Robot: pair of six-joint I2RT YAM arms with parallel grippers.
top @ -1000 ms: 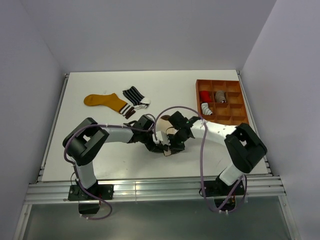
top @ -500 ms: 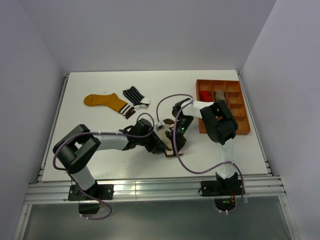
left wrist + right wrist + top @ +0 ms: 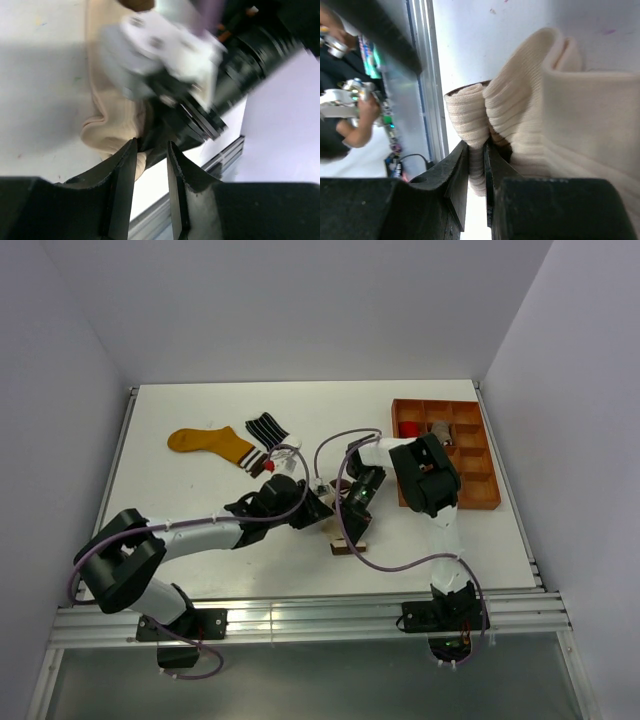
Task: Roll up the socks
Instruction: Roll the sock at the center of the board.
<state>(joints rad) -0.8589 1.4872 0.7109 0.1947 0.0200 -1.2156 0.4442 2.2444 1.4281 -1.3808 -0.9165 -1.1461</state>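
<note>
A cream sock with a brown end [image 3: 347,544] lies bunched on the white table, front centre. My right gripper [image 3: 351,528] is over it; in the right wrist view the gripper [image 3: 476,152] is shut on a rolled fold of the cream sock [image 3: 545,110]. My left gripper [image 3: 318,512] is just to its left. In the left wrist view it [image 3: 151,146] stands narrowly open, its left finger above the cream sock [image 3: 107,115], with nothing held. A mustard-yellow sock [image 3: 205,442] and a black sock with white stripes [image 3: 268,429] lie flat at the back left.
An orange-brown compartment tray [image 3: 478,502] stands at the back right with a red roll [image 3: 409,430] and a grey roll [image 3: 440,430] in it. Purple cables loop over both arms near the cream sock. The table's metal front rail [image 3: 300,615] is in front of the grippers.
The right arm has folded back towards the tray while its gripper stays at the cream sock. The left arm has stretched out low and leftward, its gripper drawing slightly away from the sock.
</note>
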